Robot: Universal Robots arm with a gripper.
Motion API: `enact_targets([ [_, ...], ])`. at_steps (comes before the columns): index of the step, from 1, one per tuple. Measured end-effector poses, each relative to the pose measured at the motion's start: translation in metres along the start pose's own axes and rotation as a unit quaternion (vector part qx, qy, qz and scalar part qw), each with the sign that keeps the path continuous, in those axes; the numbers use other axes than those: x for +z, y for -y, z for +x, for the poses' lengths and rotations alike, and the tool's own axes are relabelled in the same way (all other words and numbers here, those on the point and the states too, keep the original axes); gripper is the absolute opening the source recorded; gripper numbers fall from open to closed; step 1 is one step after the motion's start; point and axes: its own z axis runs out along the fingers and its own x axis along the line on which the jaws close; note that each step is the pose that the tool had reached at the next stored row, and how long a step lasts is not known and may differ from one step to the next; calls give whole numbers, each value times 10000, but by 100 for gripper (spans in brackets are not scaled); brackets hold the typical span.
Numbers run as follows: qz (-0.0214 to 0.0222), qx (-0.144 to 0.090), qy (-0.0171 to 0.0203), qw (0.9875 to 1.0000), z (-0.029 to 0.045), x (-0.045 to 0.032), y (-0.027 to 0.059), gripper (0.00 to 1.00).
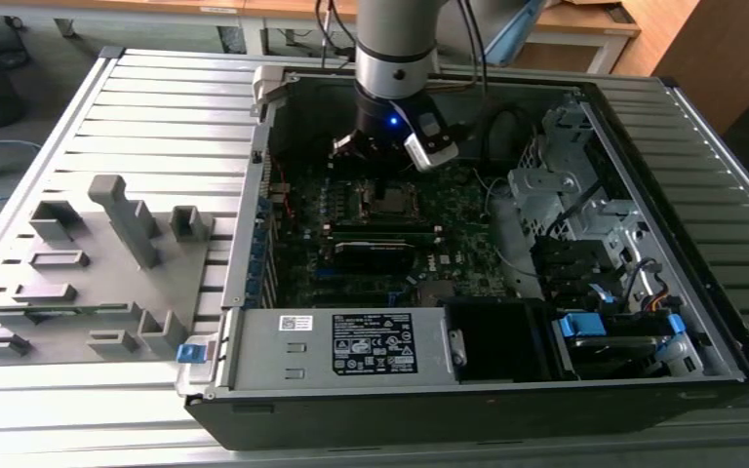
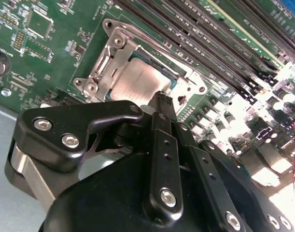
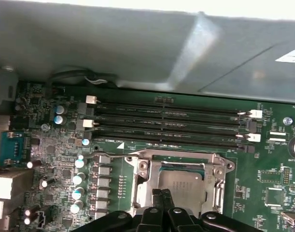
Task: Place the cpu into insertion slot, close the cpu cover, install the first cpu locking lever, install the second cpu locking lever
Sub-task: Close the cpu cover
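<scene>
Slatted metal table (image 1: pixel 153 107), an open computer case (image 1: pixel 479 419) lying on it and a grey parts tray (image 1: pixel 89 273) sitting at the exterior view's left: 1 robot arm (image 1: pixel 401 49) is hanging straight down into the case, over the socket (image 1: pixel 388 199) on the green main board (image 1: pixel 299 263).

In the second wrist view the gripper (image 2: pixel 161 99) is showing its 2 fingers pressed together with nothing between them, the tips poised at one edge of the chip (image 2: pixel 133 79). Whether they are touching metal I cannot tell. The chip is sitting in the socket, its dull silver top showing through the window of the cover plate (image 2: pixel 108 58), which appears to be lying flat around it. By my reading, 2 of the 4 steps are looking done and the work in hand is the locking levers. In the first wrist view 1 thin wire lever (image 3: pixel 113 155) is running along the side of the socket nearest the 4 long memory slots (image 3: pixel 171 123). Whether it is hooked under its catch I cannot tell.

Judging from that, a lever move is calling for closed tips like these to bear on the wire's handle end, press it down and slide it sideways under its catch. They would need to be keeping off the chip's bare top and the small parts crowding the board.
</scene>
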Motion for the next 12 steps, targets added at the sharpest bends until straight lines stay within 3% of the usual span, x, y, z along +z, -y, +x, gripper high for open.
enact_targets([
  [8,4,0,0,10000,94,5,-6,11],
  [12,5,-1,-1,10000,101,32,-5,11],
])
